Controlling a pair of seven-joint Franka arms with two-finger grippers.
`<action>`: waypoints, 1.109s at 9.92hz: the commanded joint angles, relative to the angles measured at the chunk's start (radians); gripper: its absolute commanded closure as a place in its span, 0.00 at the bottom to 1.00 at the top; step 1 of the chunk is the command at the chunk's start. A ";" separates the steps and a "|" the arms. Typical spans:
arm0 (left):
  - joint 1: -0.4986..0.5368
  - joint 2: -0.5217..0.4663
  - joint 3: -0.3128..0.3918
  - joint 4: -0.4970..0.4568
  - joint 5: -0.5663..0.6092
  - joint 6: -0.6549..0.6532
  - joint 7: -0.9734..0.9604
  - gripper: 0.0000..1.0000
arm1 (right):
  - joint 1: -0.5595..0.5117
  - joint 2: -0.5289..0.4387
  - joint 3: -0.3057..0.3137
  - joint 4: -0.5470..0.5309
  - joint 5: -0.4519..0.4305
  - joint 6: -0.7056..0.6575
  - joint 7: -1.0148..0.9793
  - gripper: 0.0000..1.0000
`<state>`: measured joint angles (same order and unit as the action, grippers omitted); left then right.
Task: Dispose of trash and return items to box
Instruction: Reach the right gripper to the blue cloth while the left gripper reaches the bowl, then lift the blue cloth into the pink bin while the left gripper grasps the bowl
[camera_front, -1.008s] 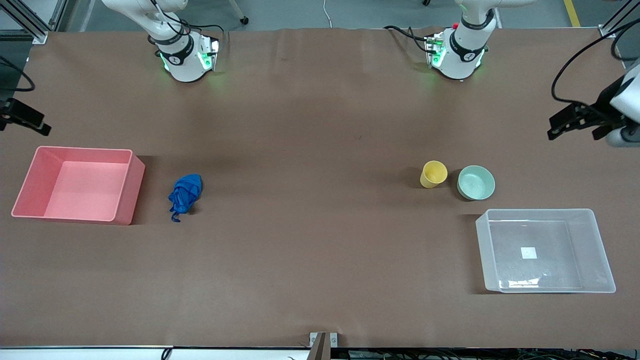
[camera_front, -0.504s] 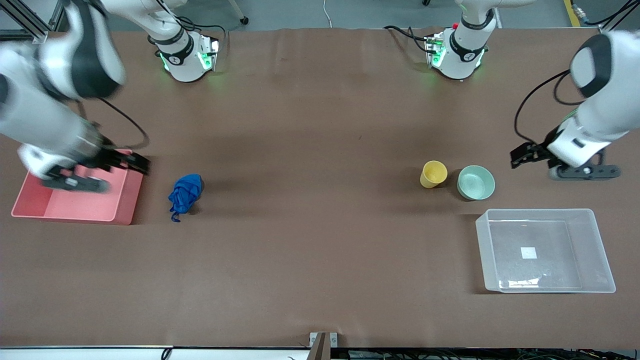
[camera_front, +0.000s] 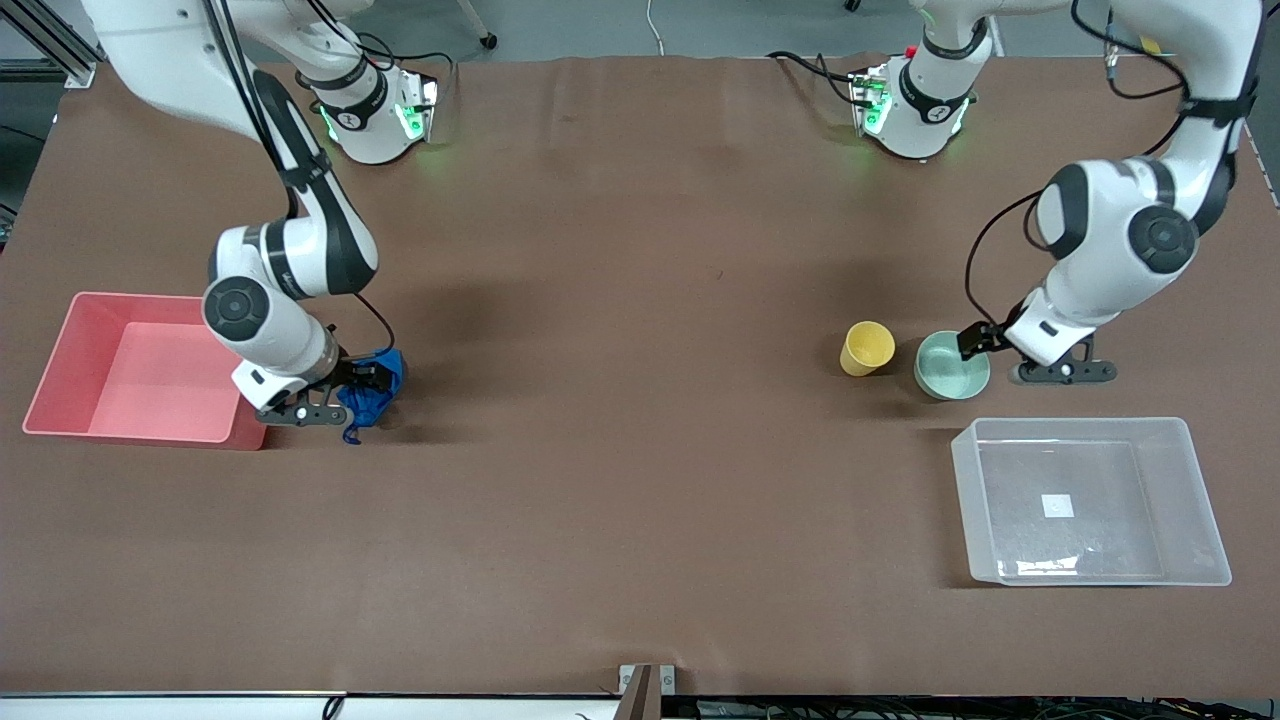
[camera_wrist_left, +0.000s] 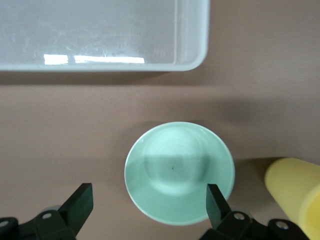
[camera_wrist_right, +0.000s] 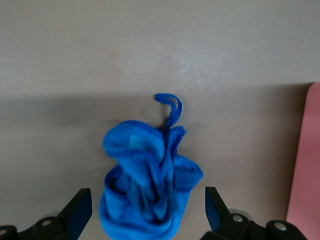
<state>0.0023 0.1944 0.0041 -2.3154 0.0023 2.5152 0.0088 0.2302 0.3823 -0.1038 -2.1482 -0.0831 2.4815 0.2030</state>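
- While nothing is gripped yet, the right gripper (camera_front: 362, 385) is parked over the blue trash (camera_front: 372, 392) with fingers (camera_wrist_right: 80, 210) spread wide on either side of it
- that trash is found on the table (camera_front: 620, 450), just beside the pink bin (camera_front: 60, 360)
- the left gripper (camera_front: 985, 345) is held wide open and empty over the mint bowl (camera_front: 948, 368)
- the yellow cup (camera_front: 866, 348) is seen just beside the bowl
- the clear box (camera_front: 1200, 490) is set nearer the front camera than the bowl
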 joint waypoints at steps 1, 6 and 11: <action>0.010 0.086 0.028 -0.012 0.011 0.071 0.040 0.01 | 0.004 0.010 -0.002 -0.038 -0.026 0.062 0.007 0.32; 0.011 0.154 0.039 -0.062 0.008 0.201 0.046 0.65 | -0.003 0.027 0.001 -0.024 -0.017 0.050 0.030 0.98; 0.008 0.065 0.037 -0.126 0.008 0.194 0.049 1.00 | -0.056 -0.201 -0.010 0.258 -0.017 -0.539 0.020 0.99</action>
<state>0.0115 0.3138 0.0422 -2.3868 0.0023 2.6967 0.0490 0.2269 0.2689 -0.1107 -1.9169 -0.0857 2.0349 0.2683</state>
